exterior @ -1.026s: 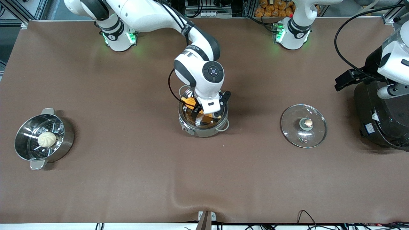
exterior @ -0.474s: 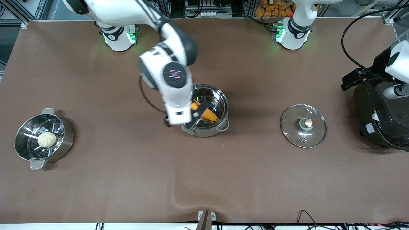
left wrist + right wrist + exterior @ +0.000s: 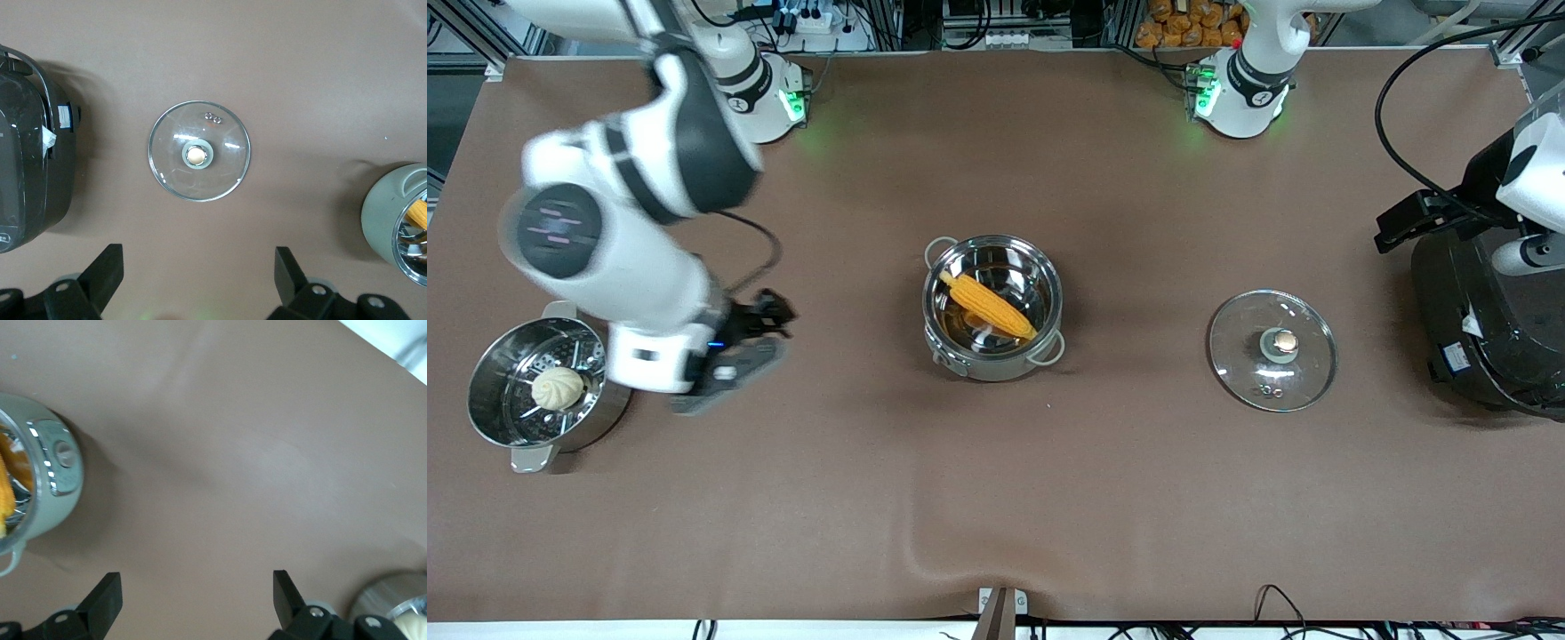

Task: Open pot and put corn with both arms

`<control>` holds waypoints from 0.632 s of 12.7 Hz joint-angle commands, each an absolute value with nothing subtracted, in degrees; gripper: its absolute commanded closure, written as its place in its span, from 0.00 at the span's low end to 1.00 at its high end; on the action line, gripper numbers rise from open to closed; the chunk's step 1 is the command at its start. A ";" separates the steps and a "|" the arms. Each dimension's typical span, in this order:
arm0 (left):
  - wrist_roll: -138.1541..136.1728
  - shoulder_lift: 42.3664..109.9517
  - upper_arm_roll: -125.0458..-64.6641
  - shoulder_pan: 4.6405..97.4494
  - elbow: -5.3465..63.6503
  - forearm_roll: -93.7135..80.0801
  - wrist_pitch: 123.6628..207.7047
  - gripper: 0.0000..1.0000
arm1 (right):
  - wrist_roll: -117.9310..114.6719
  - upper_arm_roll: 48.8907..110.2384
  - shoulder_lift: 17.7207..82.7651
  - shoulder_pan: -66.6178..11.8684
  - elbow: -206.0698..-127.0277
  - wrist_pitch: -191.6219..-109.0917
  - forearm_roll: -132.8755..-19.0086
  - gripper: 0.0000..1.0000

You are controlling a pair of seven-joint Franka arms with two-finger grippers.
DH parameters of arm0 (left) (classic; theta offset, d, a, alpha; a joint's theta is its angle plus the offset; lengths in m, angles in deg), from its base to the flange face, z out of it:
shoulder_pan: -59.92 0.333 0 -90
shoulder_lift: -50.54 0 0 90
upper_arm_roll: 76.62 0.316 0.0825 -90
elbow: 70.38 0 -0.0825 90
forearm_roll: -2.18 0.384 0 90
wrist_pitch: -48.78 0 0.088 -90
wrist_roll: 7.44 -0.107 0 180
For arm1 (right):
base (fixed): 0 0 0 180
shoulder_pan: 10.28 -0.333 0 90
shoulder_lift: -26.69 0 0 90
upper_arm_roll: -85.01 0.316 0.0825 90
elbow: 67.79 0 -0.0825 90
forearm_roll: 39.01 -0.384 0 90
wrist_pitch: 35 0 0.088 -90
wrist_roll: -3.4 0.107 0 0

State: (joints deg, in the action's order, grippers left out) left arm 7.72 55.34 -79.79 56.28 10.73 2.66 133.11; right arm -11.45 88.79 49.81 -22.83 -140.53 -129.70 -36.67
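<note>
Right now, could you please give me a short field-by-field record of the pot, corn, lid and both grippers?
pot: round shiny steel pot with pale loop handles, mid-table, uncovered
corn: yellow-orange corn cob lying inside the pot
lid: clear glass lid with copper-coloured knob, flat on the brown table, toward the left arm's end
right gripper: open, empty, over bare table between the pot and the steamer pot holding a white bun
left gripper: open, empty, above the lid area, beside the black cooker
</note>
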 commanded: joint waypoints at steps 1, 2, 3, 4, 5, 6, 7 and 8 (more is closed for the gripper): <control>6.88 55.46 -79.96 56.23 9.95 3.67 132.28 0.00 | -10.66 89.59 39.20 -16.80 -149.34 -128.70 -37.78 0.00; 6.88 55.46 -79.96 56.14 9.95 3.67 132.19 0.00 | -10.23 88.37 37.34 -15.91 -149.87 -127.21 -37.86 0.00; 6.88 55.46 -80.04 56.14 10.03 3.76 132.28 0.00 | -9.35 86.18 35.59 -15.81 -149.88 -125.46 -37.87 0.00; 6.88 55.46 -79.96 56.05 9.95 3.76 132.19 0.00 | -8.56 84.68 34.35 -15.81 -149.88 -123.87 -37.95 0.00; 6.88 55.46 -80.04 55.97 9.95 3.76 132.28 0.00 | -8.12 82.92 33.21 -15.81 -149.88 -122.38 -38.39 0.00; 6.88 55.46 -79.96 55.96 9.95 3.76 132.28 0.00 | -7.24 80.99 31.98 -15.73 -149.88 -120.71 -39.70 0.00; 6.88 55.46 -80.04 55.96 9.95 3.76 132.28 0.00 | -5.49 79.40 30.66 -15.46 -149.88 -119.39 -41.10 0.00; 6.88 55.46 -79.96 55.96 9.95 3.84 132.28 0.00 | -2.78 79.30 29.34 -14.42 -149.88 -118.42 -41.38 0.00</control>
